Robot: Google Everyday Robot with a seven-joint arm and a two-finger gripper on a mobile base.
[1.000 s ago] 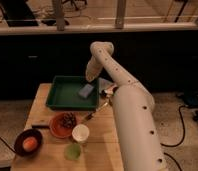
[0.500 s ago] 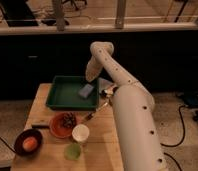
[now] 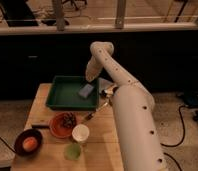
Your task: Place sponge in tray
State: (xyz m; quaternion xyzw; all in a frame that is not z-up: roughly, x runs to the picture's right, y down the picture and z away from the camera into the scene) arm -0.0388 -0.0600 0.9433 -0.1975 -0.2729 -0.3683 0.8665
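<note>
1. Dim room, dark wall behind w/ glass panels up top; pale wooden table (image 3: pixel 42 107) in front, speckled floor around it.
2. Tray (image 3: pixel 59 95), dark green, sits at the table's far edge, roughly centred.
3. Sponge (image 3: pixel 86 90), blue-grey, lies inside the tray at its right end, close to the right wall.
4. White robot arm (image 3: pixel 129 115) rises from the near right, bends over & comes down beside the tray's right end.
5. End effector (image 3: pixel 91 76) hangs just outside the tray's right wall; can't tell if fingers are spread or pressed together, but it isn't touching the sponge.
6. Orange plate (image 3: pixel 57 126) w/ something dark on it, mid-table, near the tray's front wall.
7. White cup (image 3: pixel 80 133) just right of the plate, towards the near edge.
8. Pale green blob (image 3: pixel 72 151) at the near edge, in front of the cup.
9. Dark bowl (image 3: pixel 28 142) w/ an orange thing inside, near left corner.
10. Cable (image 3: pixel 184 117) on the floor, right side.
</note>
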